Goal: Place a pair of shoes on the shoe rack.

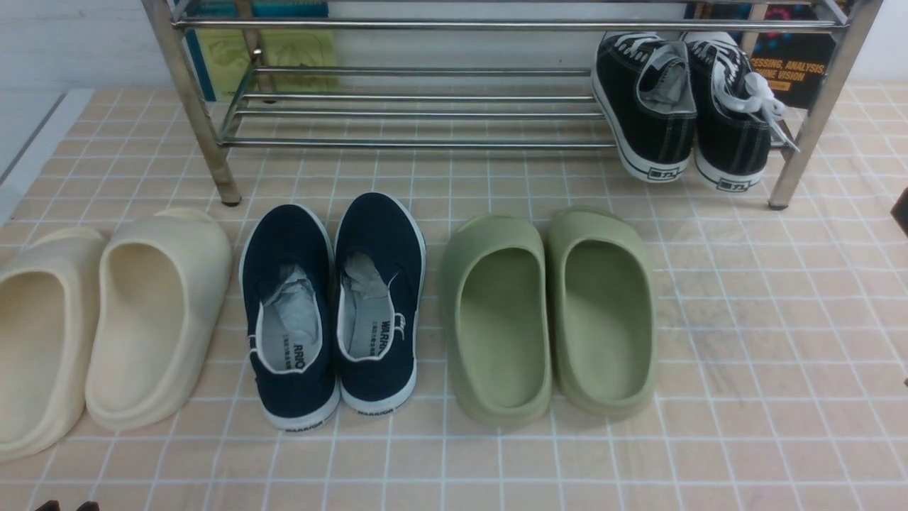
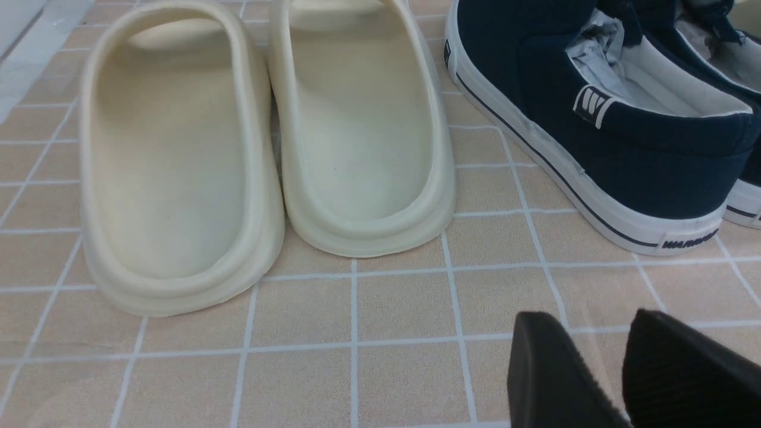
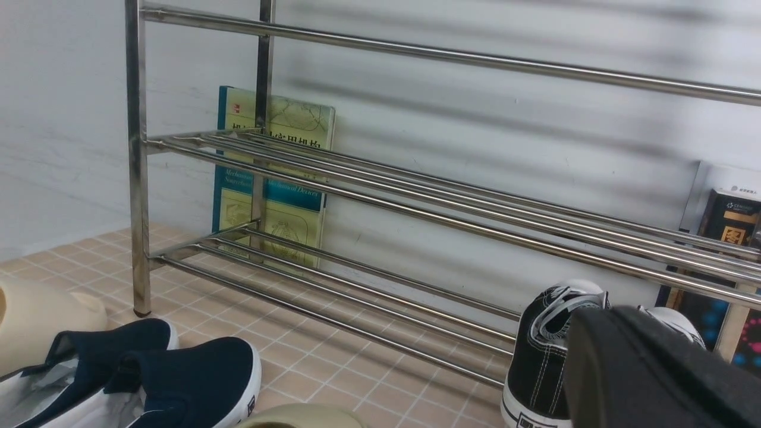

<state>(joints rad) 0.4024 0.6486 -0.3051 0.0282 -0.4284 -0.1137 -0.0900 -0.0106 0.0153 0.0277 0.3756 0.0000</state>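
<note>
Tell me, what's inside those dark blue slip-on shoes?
Crumpled pale paper is stuffed in both navy slip-ons, over white printed insoles. Whatever sits deeper in the toes is covered by the uppers.

Both black canvas sneakers [image 1: 649, 121] sit side by side on the silver shoe rack [image 1: 425, 143], lowest shelf, right end. I see their heels overhanging the front bar.
</note>
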